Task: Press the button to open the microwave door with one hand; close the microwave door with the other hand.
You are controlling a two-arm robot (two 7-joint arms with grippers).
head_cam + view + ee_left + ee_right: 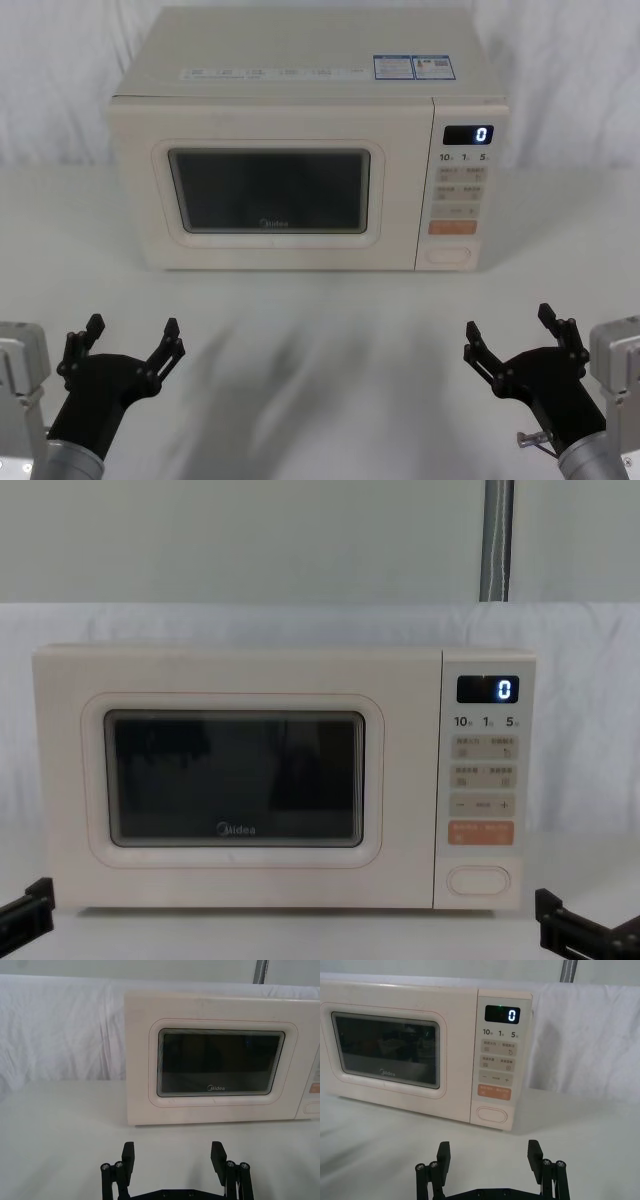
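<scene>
On the white table (320, 360) in front of me stands the microwave (300, 60), cream and boxy, its front face square to me and its back near a white draped cloth (60, 1030). The microwave door (140, 200) is shut, flush with the narrow control strip on its right side. The button (449, 254), a wide cream oval, sits at the bottom of that strip, under an orange key (452, 228). My left gripper (130, 345) hovers low at the near left, fingers spread apart and holding nothing. My right gripper (515, 340) mirrors it at the near right, also spread and empty. Bare tabletop lies between both grippers and the microwave's front edge.
</scene>
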